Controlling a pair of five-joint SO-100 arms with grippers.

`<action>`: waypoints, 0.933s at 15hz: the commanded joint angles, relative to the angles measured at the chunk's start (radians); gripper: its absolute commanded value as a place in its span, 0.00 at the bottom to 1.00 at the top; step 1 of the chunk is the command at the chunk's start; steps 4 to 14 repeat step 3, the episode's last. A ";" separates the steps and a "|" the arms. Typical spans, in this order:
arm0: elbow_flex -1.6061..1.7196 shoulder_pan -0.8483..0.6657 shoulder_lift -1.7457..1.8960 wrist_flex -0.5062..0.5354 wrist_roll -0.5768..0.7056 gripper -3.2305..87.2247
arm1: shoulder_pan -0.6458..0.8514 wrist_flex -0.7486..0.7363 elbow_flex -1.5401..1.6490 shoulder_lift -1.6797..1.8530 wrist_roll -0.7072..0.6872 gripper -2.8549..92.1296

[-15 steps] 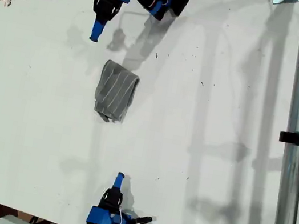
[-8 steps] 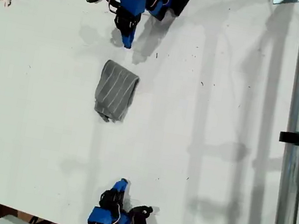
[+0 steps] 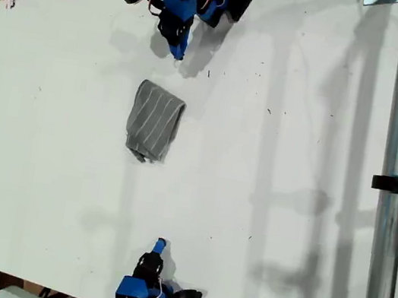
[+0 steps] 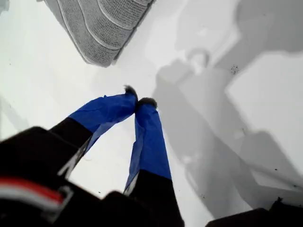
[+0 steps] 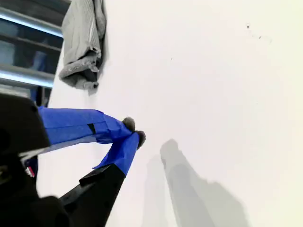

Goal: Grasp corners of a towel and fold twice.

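Moved: my first gripper (image 3: 177,51) has swung toward the exterior view's right. It and my second gripper (image 3: 159,245) are pinched closed, holding nothing.

The towel (image 3: 154,122) lies folded on the table (image 3: 301,136) between them.

Risk: you could snag its loose lower corner and undo the folds.

The metal pole (image 3: 397,153) stands well apart; nothing obstructs.

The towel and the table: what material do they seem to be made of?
The towel looks like soft woven or knitted grey fabric: fine ribbed texture, pale stripes, limp folds. The table seems a hard, smooth white board, matte, with small dark specks; its exact material is unclear.
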 commanded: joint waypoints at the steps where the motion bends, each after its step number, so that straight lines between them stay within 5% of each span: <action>1: 0.005 -0.003 0.003 0.003 0.005 0.01 | -0.008 0.008 -0.005 -0.005 0.005 0.06; 14: 0.005 -0.003 0.003 0.005 0.005 0.01 | -0.008 0.008 -0.005 -0.005 0.005 0.06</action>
